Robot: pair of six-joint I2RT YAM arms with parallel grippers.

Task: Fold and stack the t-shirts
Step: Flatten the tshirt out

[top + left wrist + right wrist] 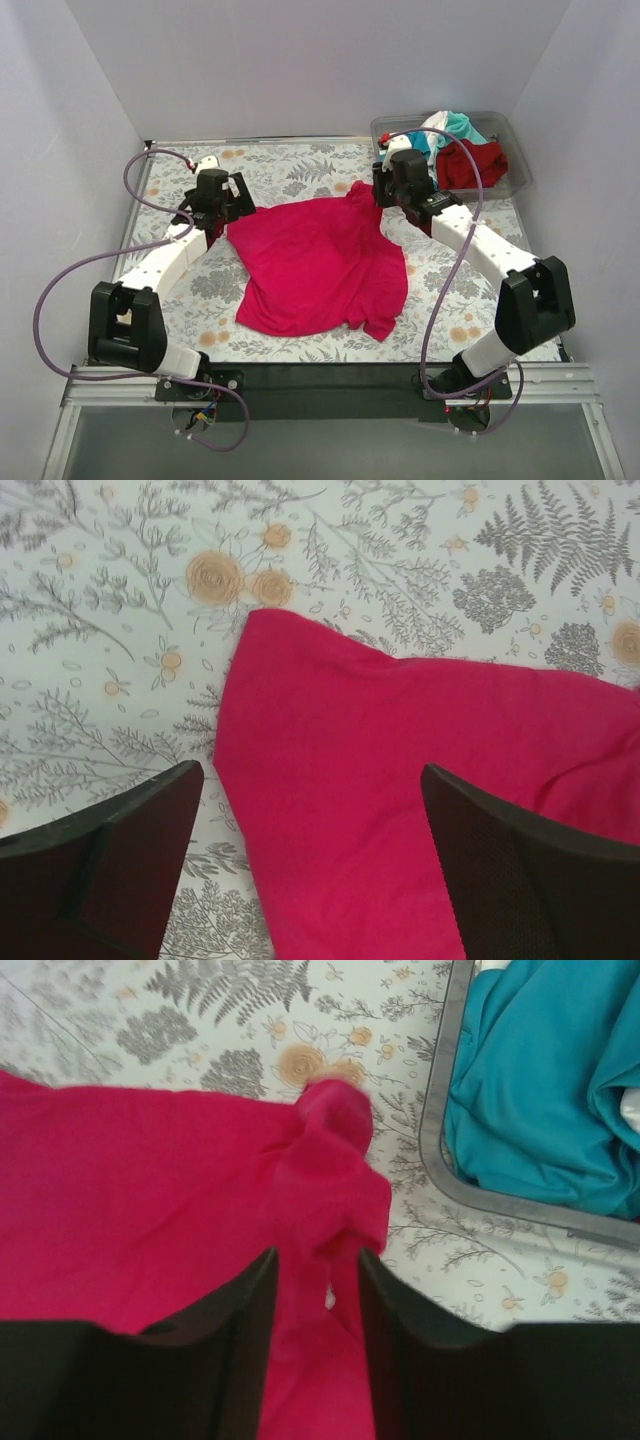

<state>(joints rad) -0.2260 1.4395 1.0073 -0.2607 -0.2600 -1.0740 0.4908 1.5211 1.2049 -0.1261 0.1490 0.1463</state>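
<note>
The magenta-pink t-shirt [320, 265] lies spread and rumpled on the floral table cover. My left gripper [222, 218] is open and hovers over the shirt's far left corner [420, 780], its jaws wide apart [310, 780]. My right gripper [378, 195] is at the shirt's far right corner. Its jaws are partly open and empty above a bunched fold of the pink cloth [335, 1150]. The teal t-shirt [462, 125], white t-shirt [435, 125] and dark red t-shirt [480, 165] lie heaped in the bin.
The clear plastic bin [520, 165] stands at the far right corner, just beyond my right gripper; its grey rim [440, 1160] and the teal cloth [540, 1090] show in the right wrist view. White walls enclose the table on three sides.
</note>
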